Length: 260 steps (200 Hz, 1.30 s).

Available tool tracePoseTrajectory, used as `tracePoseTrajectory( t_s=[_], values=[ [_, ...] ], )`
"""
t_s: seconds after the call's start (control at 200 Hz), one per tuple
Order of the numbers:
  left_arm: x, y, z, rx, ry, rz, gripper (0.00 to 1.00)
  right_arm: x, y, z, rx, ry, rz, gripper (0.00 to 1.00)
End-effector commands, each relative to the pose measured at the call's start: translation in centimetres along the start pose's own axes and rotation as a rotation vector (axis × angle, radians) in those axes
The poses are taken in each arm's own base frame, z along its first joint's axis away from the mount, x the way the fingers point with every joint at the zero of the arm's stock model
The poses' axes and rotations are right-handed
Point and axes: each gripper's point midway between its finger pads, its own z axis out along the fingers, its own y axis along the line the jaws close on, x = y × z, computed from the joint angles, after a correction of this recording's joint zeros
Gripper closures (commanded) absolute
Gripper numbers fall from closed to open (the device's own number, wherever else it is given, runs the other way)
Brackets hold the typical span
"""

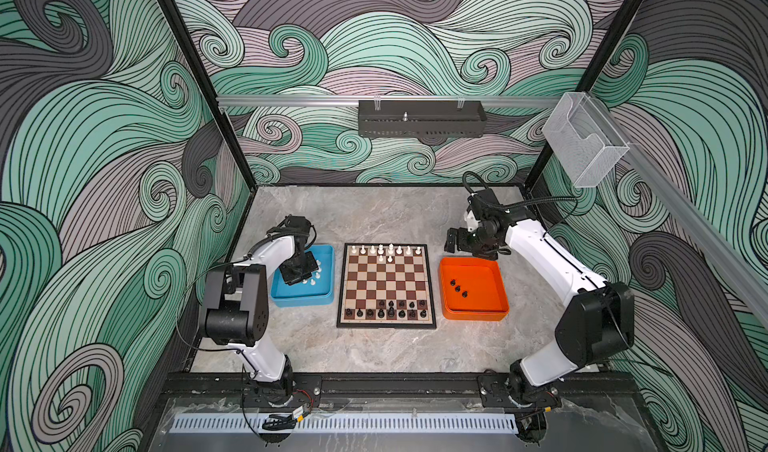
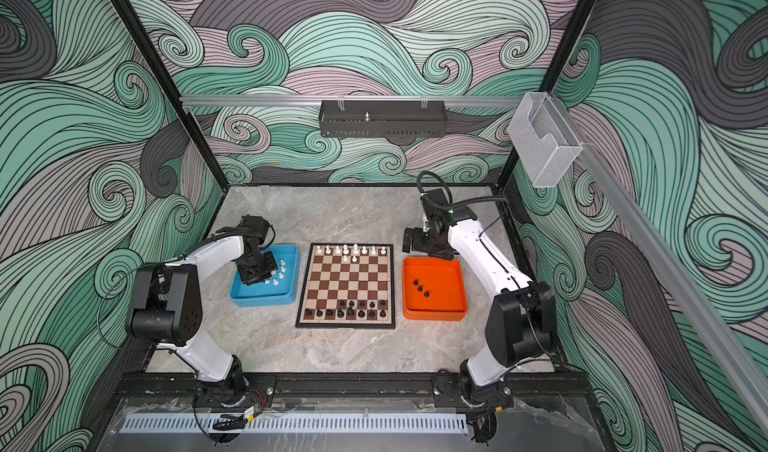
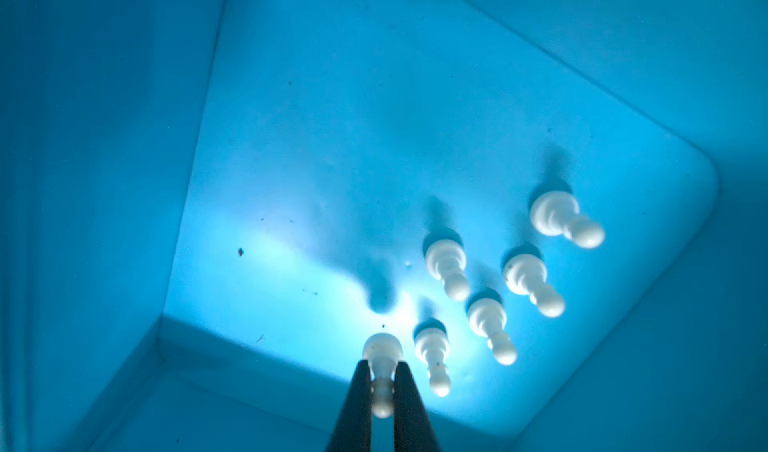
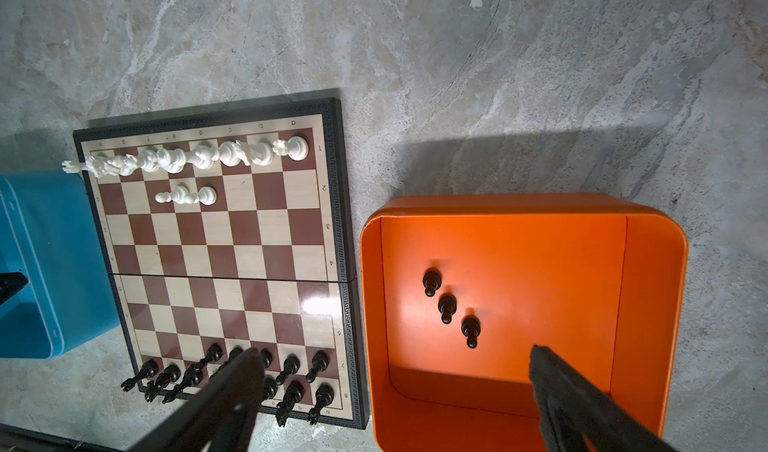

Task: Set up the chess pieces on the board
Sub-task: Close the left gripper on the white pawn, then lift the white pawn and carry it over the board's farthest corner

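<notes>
The board (image 1: 386, 281) lies mid-table, with white chess pieces (image 1: 386, 249) along its far rank, two white pawns (image 4: 187, 196) in front of them, and black chess pieces (image 1: 386, 313) in its two near rows. My left gripper (image 3: 382, 367) is down inside the blue tray (image 1: 303, 300), shut on a white pawn (image 3: 381, 348). Several more white pawns (image 3: 446, 267) stand beside it. My right gripper (image 4: 397, 356) hangs open over the far edge of the orange tray (image 1: 473, 315), holding nothing. Three black pawns (image 4: 446, 306) stand in that tray.
The blue tray (image 2: 266, 300) sits left of the board (image 2: 349, 281) and the orange tray (image 2: 434, 315) right of it. A black perforated rack (image 1: 422, 119) hangs on the back rail. A white metal-mesh box (image 1: 584, 138) is fixed to the right rail.
</notes>
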Motion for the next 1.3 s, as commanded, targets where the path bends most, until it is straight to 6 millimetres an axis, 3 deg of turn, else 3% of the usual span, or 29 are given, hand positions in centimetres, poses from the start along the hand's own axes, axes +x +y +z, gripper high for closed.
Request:
tracePoseTrajectory(
  t_s=[0.0, 0.295, 0.55, 0.826, 1.296],
  values=[
    [0.5, 0.8, -1.2, -0.034, 0.0, 0.025, 0.9, 0.0, -0.2, -0.7, -0.006, -0.019, -0.005, 0.01],
    [-0.7, -0.5, -5.1, -0.027, -0.064, 0.11, 0.9, 0.0, -0.2, -0.9, -0.004, -0.026, -0.006, 0.01],
    [-0.6, -5.7, -7.8, 0.032, -0.121, 0.228, 0.9, 0.0, -0.2, -0.9, -0.003, -0.025, -0.006, 0.01],
    [-0.1, -11.5, -7.1, 0.071, -0.104, 0.338, 0.89, 0.0, -0.4, -1.0, 0.001, -0.028, -0.007, 0.01],
    [-0.6, -16.0, -4.6, 0.105, -0.061, 0.377, 0.9, 0.0, -0.8, -0.5, 0.008, -0.014, 0.0, 0.01]
  ],
)
